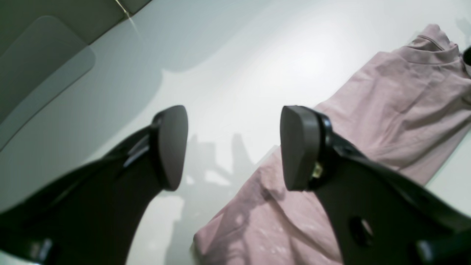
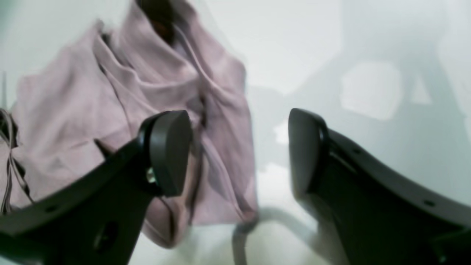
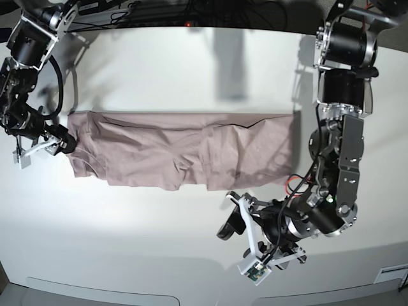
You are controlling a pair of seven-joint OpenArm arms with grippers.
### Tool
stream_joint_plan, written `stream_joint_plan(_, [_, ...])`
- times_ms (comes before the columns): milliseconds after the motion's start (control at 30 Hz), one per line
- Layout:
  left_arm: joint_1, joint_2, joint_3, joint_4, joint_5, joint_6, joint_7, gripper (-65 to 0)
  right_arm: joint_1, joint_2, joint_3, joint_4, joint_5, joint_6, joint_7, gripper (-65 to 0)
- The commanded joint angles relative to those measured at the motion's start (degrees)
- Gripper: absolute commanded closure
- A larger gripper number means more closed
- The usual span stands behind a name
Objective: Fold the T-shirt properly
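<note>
- Containers: none that the views show; only the T-shirt [image 3: 182, 153] lies out, a pink-mauve band stretched lengthwise across the white table [image 3: 191, 242].
- Table surface is plain white and glossy, with arm shadows on it; a grey floor strip shows past the table's edge in the left wrist view.
- Left gripper [image 1: 233, 147] hangs above the table with its jaws spread wide and nothing between them; bare table lies below the gap, and the T-shirt [image 1: 386, 121] runs under and beyond one jaw.
- Right gripper [image 2: 239, 151] is at the shirt's other end, jaws wide apart and holding nothing; bunched, blurred folds of the T-shirt [image 2: 147, 92] sit beside and behind one jaw, bare table behind the other.
- In the base view the left arm [image 3: 338, 166] bends down near the shirt's edge, its gripper [image 3: 233, 220] just off the cloth.
</note>
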Motion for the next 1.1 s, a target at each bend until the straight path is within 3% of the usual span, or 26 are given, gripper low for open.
stream_joint_plan(0, [-1.7,0.1,-0.2,0.9,-0.6,0.4,-1.1,-38.6,0.9,0.8,-0.9,0.2,0.3,0.2,-1.1,-41.8])
stream_joint_plan(133, [-1.7,0.1,-0.2,0.9,-0.6,0.4,-1.1,-38.6,0.9,0.7,-5.4,0.2,0.6,0.2,-2.0,-41.8])
stream_joint_plan(333, [-1.7,0.1,-0.2,0.9,-0.6,0.4,0.0,-38.6,0.9,0.6,-11.6,0.2,9.0,0.2,-3.5,-41.8])
stream_joint_plan(567, [-1.7,0.1,-0.2,0.9,-0.6,0.4,1.6,-38.6,0.9,0.6,-12.3,0.2,10.8,0.2,-4.9,-40.9])
stream_joint_plan(633, [-1.7,0.1,-0.2,0.9,-0.6,0.4,2.4,-38.6,0.9,0.6,-12.3,0.2,10.8,0.2,-5.0,-32.1])
stream_joint_plan(733, [-1.7,0.1,-0.2,0.9,-0.3,0.6,2.8,-38.2,0.9,0.6,-12.3,0.2,10.8,0.2,-4.6,-12.6])
stream_joint_plan(800, [-1.7,0.1,-0.2,0.9,-0.2,3.1,2.8,-36.4,1.0,0.6,-12.3,0.2,10.9,0.2,-4.2,-2.6])
stream_joint_plan(900, [-1.7,0.1,-0.3,0.9,-0.2,5.3,2.8,-35.0,1.8,0.6,-12.3,0.2,12.4,0.2,-4.3,0.0])
stream_joint_plan(1067, [-1.4,-0.4,-0.3,0.9,-0.2,5.5,6.0,-35.0,5.3,-0.2,-12.3,0.2,13.7,0.2,-5.7,0.0])
